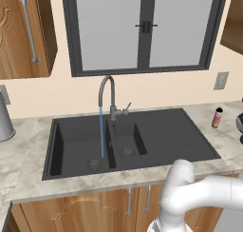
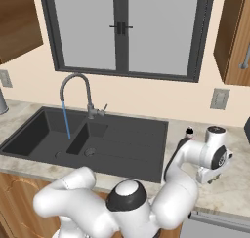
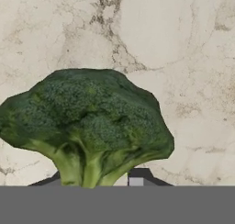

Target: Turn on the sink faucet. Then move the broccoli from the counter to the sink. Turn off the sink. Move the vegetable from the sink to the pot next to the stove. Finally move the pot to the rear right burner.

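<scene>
The broccoli (image 3: 87,117) lies on the beige marbled counter (image 3: 174,44) right in front of the hand camera, its pale stalk toward me. My gripper (image 3: 92,182) has a dark fingertip on each side of that stalk and looks shut on it. From the right base, the gripper (image 2: 208,179) points down at the counter (image 2: 229,193) to the right of the sink (image 2: 127,149). The sink faucet (image 1: 107,91) is running, with a thin blue stream (image 1: 101,131) falling into the large left basin (image 1: 76,145). The pot and the stove are out of view.
A small bottle (image 1: 217,117) with a dark cap stands on the counter behind the gripper, right of the drainboard (image 1: 175,131). A steel canister (image 1: 4,121) sits at the far left. A window is behind the faucet, and wooden cabinets hang on both sides.
</scene>
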